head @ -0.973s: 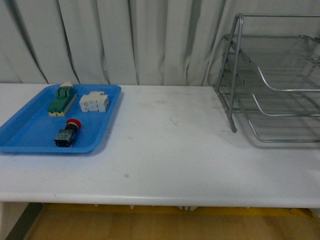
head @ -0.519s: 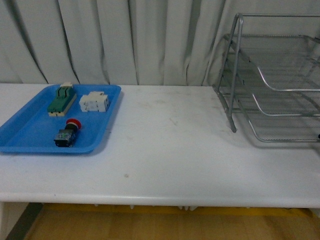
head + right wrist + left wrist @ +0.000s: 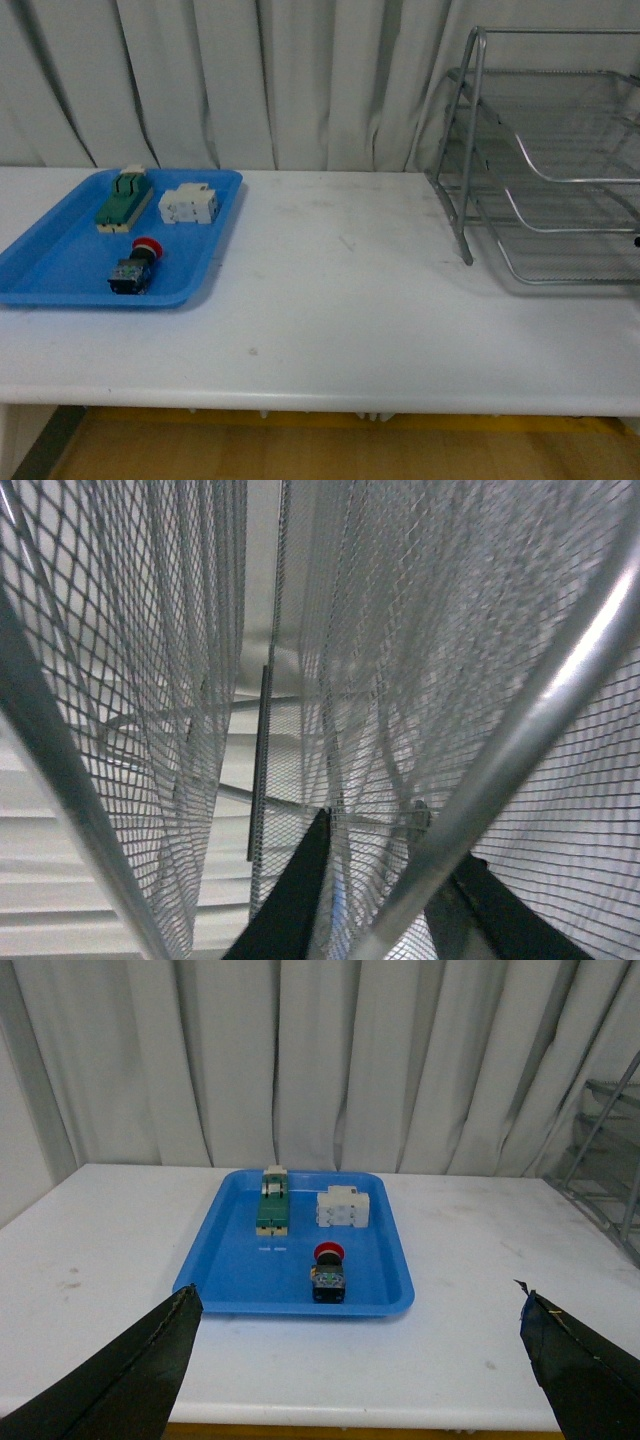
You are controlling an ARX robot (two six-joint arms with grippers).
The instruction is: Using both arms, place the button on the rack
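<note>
The button (image 3: 137, 266), red cap on a black-and-blue body, lies on its side in the blue tray (image 3: 50, 270) at the table's left. In the left wrist view the button (image 3: 328, 1275) lies ahead of my left gripper (image 3: 357, 1290), which is open and hangs short of the table's front edge, with only its dark fingertips (image 3: 150, 1360) showing. The silver wire-mesh rack (image 3: 540, 160) stands at the table's right. My right gripper (image 3: 375, 835) is closing on the rack's (image 3: 120, 680) mesh and rod; in the front view only a dark speck shows at the right edge.
A green-and-cream switch block (image 3: 123, 197) and a white boxy component (image 3: 189, 205) share the blue tray's far end. White curtains (image 3: 250, 80) hang behind the white table (image 3: 340, 290). The rack's right side runs out of the front view.
A dark bit of my right gripper has come into the front view's right edge by the rack and moved slightly up. The button, tray and rack have not moved.
</note>
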